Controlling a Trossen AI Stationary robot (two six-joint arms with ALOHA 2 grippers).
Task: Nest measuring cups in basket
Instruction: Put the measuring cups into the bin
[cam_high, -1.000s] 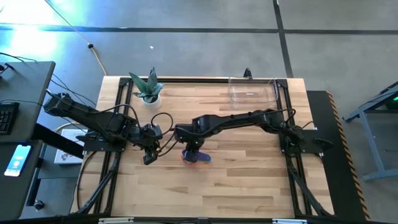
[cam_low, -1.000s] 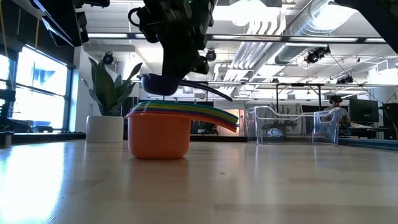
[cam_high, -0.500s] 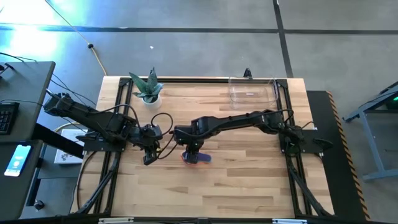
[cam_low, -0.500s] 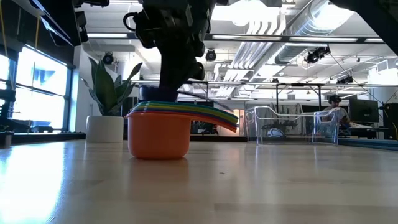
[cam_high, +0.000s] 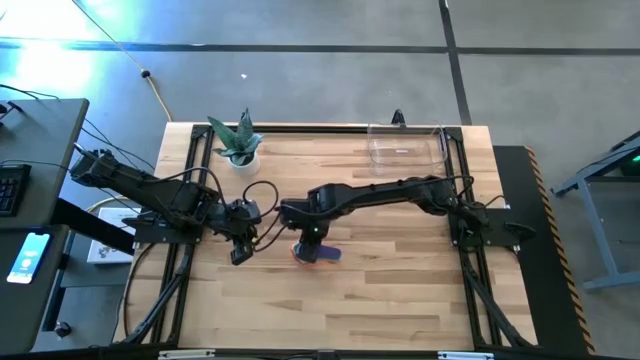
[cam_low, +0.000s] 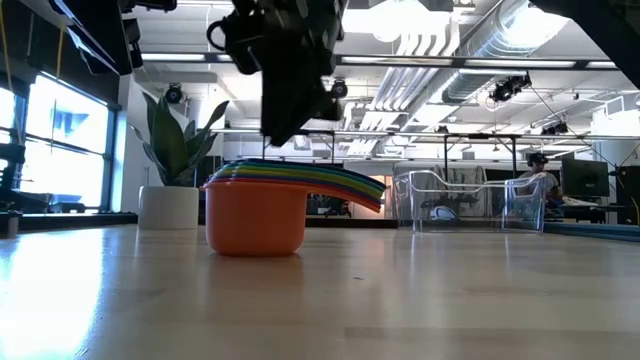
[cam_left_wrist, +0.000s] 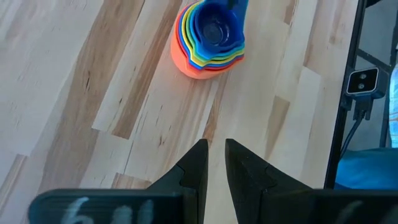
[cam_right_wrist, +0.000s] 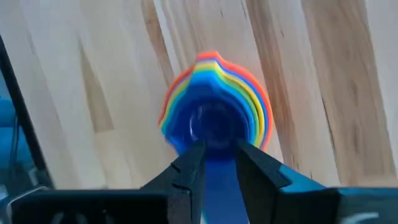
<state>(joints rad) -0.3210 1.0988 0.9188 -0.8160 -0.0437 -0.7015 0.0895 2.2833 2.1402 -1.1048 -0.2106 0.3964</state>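
Fingers (cam_right_wrist: 188, 171) of the right gripper (cam_right_wrist: 216, 163) are standing slightly parted just above the stack of nested measuring cups (cam_right_wrist: 214, 102), with the blue handle of the top cup showing in the gap between them; they are gripping nothing. From the low view, that gripper (cam_low: 285, 128) is hanging directly over the stack (cam_low: 272, 205) with a clear gap above the rims. The stack is sitting on the wooden tabletop (cam_high: 400, 300) around its middle, somewhat toward the front edge, under the right arm's wrist (cam_high: 312, 232). The largest cup, an orange cup (cam_low: 255, 218), is forming the base, with the smaller coloured cups nested inside it and a blue cup (cam_left_wrist: 214, 30) innermost; their handles are fanning out to one side.

Over by the left edge, the left gripper (cam_left_wrist: 213, 163) is waiting above bare wood, its fingers (cam_left_wrist: 194, 171) nearly together with only a narrow slot between them and nothing in it. The stack (cam_left_wrist: 208, 37) is lying well ahead of those fingertips.

At the far right corner of the tabletop, the clear basket (cam_high: 405, 150) is standing with no cups in it, well apart from the stack. A potted plant (cam_high: 238, 143) in a white pot is standing near the far left corner.
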